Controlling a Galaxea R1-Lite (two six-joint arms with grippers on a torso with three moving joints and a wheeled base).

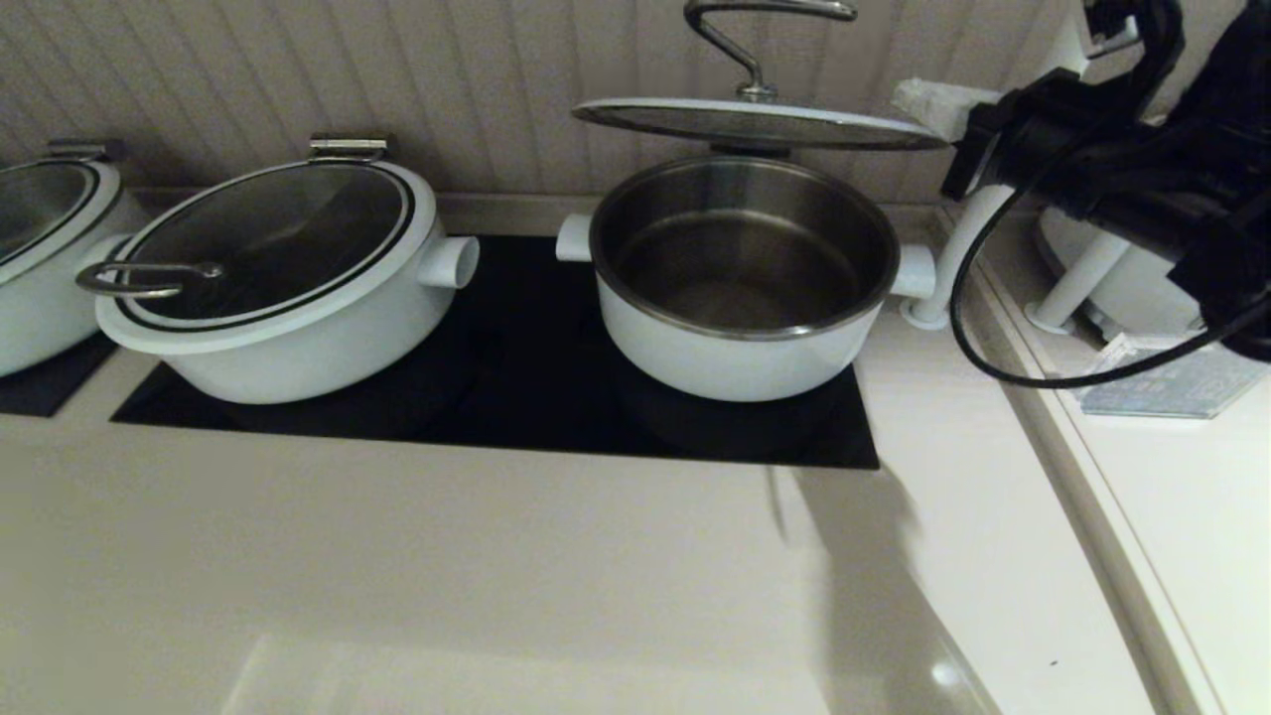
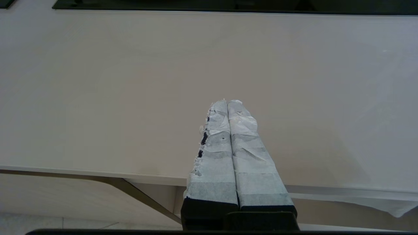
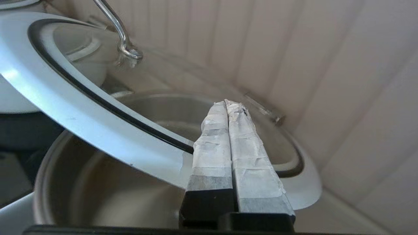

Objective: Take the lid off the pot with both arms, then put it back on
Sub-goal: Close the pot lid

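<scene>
Above the round deep white pot with steel inside (image 1: 740, 288) hangs the round glass lid with white rim and thin black ring (image 1: 760, 121), clear of the pot and nearly level, its steel handle (image 1: 760, 45) rising out of the head view. The pot stands open on the black glass cooktop (image 1: 516, 377), which is set into the pale beige desk (image 1: 496, 576), w/ its two white stub handles pointing to the sides.

The right claw (image 3: 228, 106) holds the lid at its right edge – in the right wrist view the two taped fingers are pressed together on the white rim, tips lying over the glass. In the head view only the black right arm (image 1: 1112, 169) and its cable show at the right.

The left claw (image 2: 227, 104) is not at the lid at all: fingers together on nothing, it hovers over bare desk near the front edge, and it does not show in the head view.

So, as I judge it, the lift is done and the step in hand is the return – but w/ one arm only, not both. The next move calls for lowering the lid slowly, keeping it level and centred, so the rim seats all around. A one-sided grip may let the far side sag.

To the left stands a wider, shallower white pot w/ its own glass lid (image 1: 278, 278), not involved.
</scene>
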